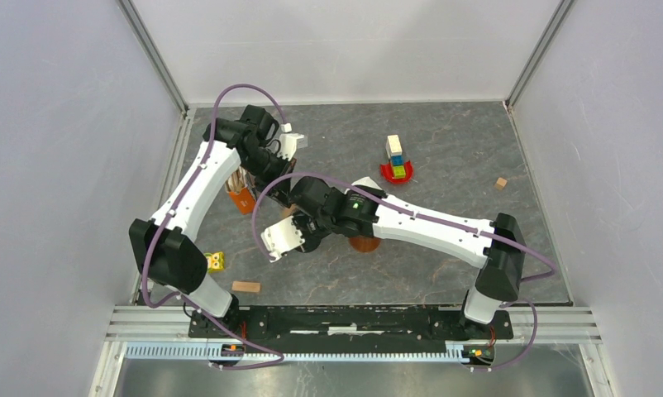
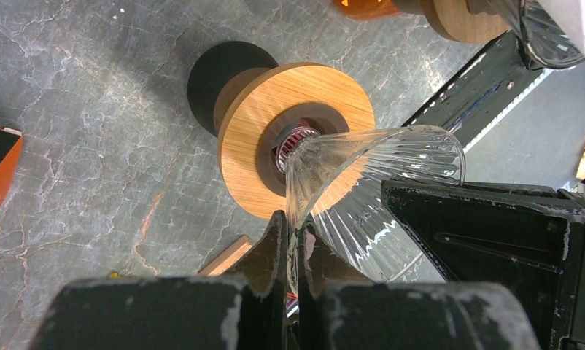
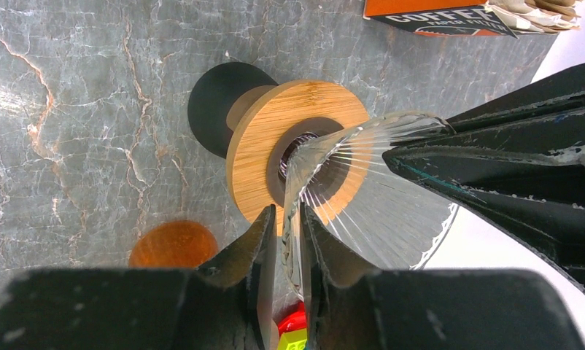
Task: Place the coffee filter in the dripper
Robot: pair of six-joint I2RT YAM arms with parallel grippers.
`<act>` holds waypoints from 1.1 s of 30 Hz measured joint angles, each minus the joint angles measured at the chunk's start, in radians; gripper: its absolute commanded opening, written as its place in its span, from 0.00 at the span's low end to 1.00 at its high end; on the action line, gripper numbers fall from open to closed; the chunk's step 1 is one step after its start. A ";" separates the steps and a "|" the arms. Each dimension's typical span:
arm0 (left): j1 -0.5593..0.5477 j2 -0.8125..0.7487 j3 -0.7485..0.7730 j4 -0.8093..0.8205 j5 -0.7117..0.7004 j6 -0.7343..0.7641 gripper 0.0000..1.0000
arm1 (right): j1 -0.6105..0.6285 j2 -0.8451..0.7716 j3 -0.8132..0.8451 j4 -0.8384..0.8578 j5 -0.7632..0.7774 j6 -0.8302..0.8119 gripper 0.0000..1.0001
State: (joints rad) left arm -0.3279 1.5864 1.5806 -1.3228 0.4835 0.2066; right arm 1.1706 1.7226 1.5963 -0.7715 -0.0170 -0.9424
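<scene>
Coffee filters (image 3: pixel 527 9): lying in the filter box (image 3: pixel 435 18), poking out of its open end, with neither gripper touching them.
First dripper (image 2: pixel 289 124): being held just right of the filter box.
Left gripper (image 2: pixel 293 226): jaws pinching tight on its glass rim.
Second dripper (image 3: pixel 275 146): sitting on the first dripper's right side.
Right gripper (image 3: pixel 288 219): jaws straddling that rim, barely apart; cannot tell whether they are clamping.
Risk: glass slipping or chipping under an edge pinch; no gripper free for a filter.
</scene>
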 measured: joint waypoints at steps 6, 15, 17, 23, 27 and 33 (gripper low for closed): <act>0.000 0.000 -0.031 0.037 0.002 0.000 0.02 | -0.001 0.016 0.000 0.000 0.011 -0.001 0.17; 0.004 -0.046 -0.100 0.107 0.016 0.000 0.02 | 0.001 0.019 -0.010 0.011 0.019 -0.016 0.08; 0.008 -0.061 -0.122 0.128 0.017 0.000 0.02 | 0.001 0.019 -0.014 0.018 0.019 -0.017 0.06; 0.008 -0.088 -0.159 0.166 0.017 0.000 0.02 | 0.004 0.017 -0.030 0.034 0.023 -0.021 0.01; 0.009 -0.091 -0.166 0.174 0.018 0.000 0.02 | 0.002 0.018 -0.030 0.035 0.018 -0.021 0.00; 0.011 -0.086 -0.168 0.179 0.021 0.000 0.02 | -0.014 0.018 -0.031 0.038 -0.017 -0.021 0.00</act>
State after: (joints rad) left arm -0.3168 1.5002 1.4128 -1.1439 0.5049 0.2066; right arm 1.1568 1.7401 1.5658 -0.7334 -0.0341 -0.9630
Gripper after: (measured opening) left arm 0.055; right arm 0.151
